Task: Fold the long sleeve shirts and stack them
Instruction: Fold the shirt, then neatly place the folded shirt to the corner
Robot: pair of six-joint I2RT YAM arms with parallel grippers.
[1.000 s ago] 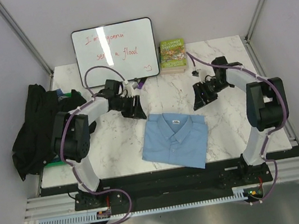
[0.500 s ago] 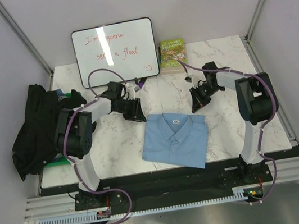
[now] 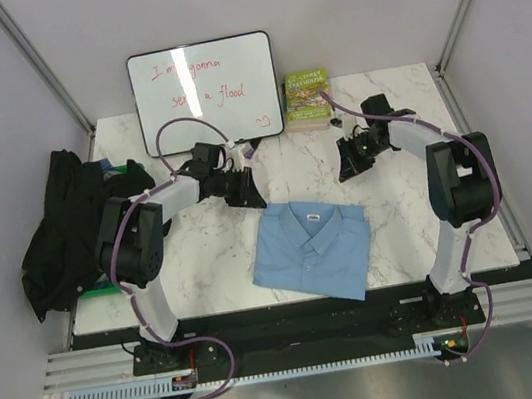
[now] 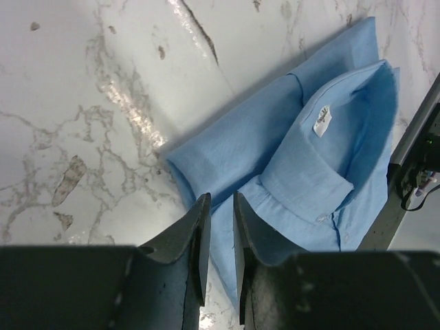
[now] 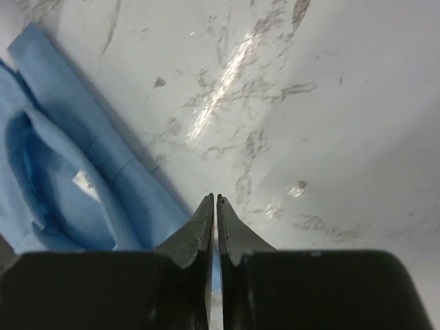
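Note:
The light blue long sleeve shirt (image 3: 312,250) lies folded, collar up, on the marble table (image 3: 411,217) at the front middle. It also shows in the left wrist view (image 4: 309,165) and the right wrist view (image 5: 62,179). The black long sleeve shirt (image 3: 63,227) is heaped at the table's left edge and hangs over it. My left gripper (image 3: 245,195) (image 4: 220,199) hovers just behind the blue shirt's left corner, jaws a narrow gap apart and empty. My right gripper (image 3: 349,161) (image 5: 214,198) hangs behind the shirt's right corner, jaws nearly touching, holding nothing.
A whiteboard (image 3: 205,93) with red writing leans at the back. A green-covered book (image 3: 308,99) stands beside it. Something green (image 3: 98,287) peeks out from under the black shirt. Grey walls close in both sides.
Both grippers have narrowed their jaws; the right one went from wide open to nearly shut. The right gripper drew back from the blue shirt toward the rear. The shirt lies still.

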